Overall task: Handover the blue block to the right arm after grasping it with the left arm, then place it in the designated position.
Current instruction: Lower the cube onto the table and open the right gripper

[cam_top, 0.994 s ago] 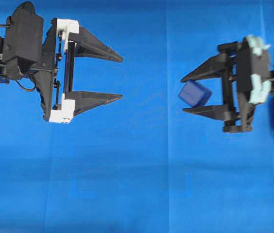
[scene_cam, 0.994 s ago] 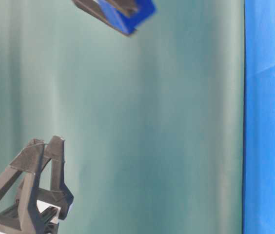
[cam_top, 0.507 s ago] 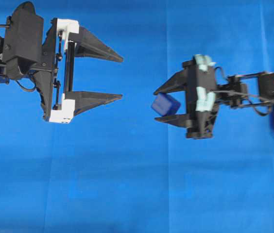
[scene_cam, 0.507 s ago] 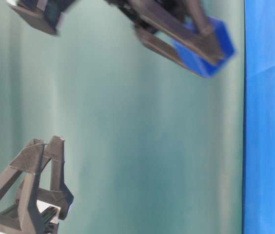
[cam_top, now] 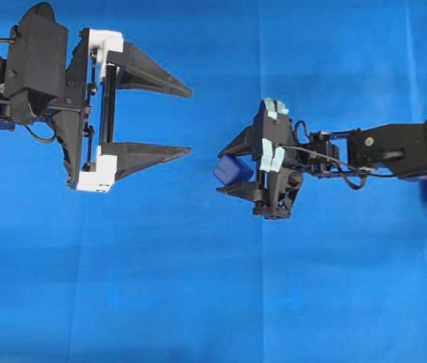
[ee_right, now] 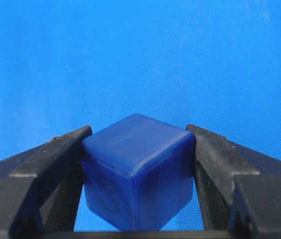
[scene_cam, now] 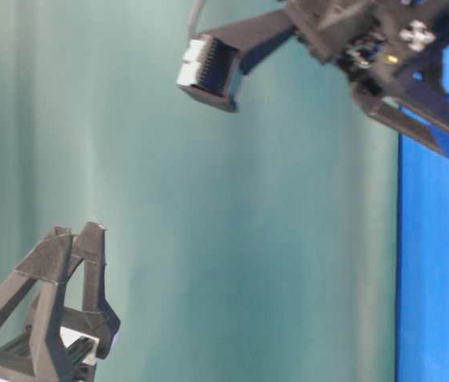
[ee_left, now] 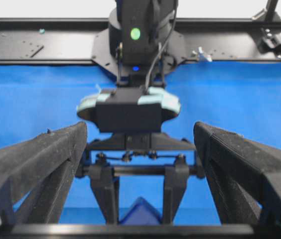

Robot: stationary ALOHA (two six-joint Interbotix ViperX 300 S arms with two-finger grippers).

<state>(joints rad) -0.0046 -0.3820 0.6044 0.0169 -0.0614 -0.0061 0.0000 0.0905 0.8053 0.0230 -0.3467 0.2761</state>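
We are seeing the blue block [cam_top: 232, 169] half hidden between the right pincer [cam_top: 229, 167] fingers, which are pinching it; it has moved left. The left pincer [cam_top: 189, 122] is staying spread wide.

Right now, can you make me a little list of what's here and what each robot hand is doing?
block: blue block, pinched between the right end effector's fingers
right end effector: shut on the block, above the cloth
left end effector: open, holding nothing, apart from the block
cloth: blue, covers the table
handover: not yet done, block still with the right arm
placing: not yet done
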